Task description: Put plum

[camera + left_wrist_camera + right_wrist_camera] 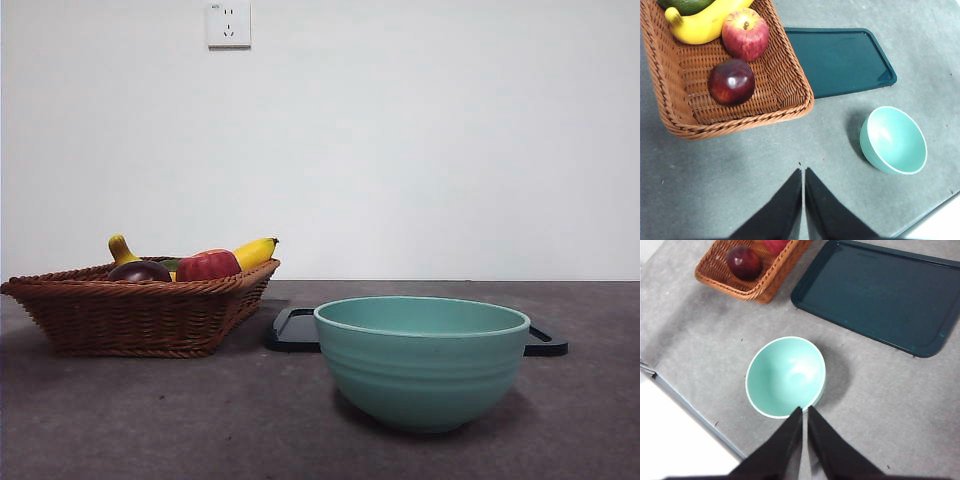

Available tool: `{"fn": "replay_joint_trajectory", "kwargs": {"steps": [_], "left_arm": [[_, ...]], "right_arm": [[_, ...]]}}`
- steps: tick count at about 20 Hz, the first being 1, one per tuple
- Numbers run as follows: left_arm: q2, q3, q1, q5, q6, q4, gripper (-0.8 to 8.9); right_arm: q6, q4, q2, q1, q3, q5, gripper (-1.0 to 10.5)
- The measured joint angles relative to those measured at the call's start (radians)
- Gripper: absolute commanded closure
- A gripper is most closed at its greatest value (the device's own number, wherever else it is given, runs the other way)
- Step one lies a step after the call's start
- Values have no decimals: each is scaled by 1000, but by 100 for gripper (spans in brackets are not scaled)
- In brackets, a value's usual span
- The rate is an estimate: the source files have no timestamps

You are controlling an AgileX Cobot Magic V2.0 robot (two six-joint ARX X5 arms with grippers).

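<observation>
Glossy dark-maroon plum (731, 82) round, in wicker basket (790, 87) beside apple (745, 34).

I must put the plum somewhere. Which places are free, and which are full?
The dark tray and the green bowl are both empty. The basket is crowded at the end holding the plum, apple and banana.

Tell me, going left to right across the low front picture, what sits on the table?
Wicker basket holding the plum, red apple and banana, in that order → dark tray, mostly hidden behind the bowl → green bowl. Neither gripper shows in this view.
</observation>
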Motion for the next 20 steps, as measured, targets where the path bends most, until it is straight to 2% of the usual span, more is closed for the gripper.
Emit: {"fn": "replay_joint_trajectory", "kwargs": {"steps": [3,4,10,15,20], "left_arm": [[0,0,0,0,0,0,447],[0,0,0,0,2,0,416],[2,0,0,0,6,2,407],[75,19,-16,-14,-3,37,412],[242,158,-99,-148,-13,61,412]], "right_arm": [[-2,1,6,0,0,1,607],[0,2,6,0,0,1,559],[2,2,6,0,0,0,559],[2,2,6,0,0,0,559],[2,2,6,0,0,0,559]]}}
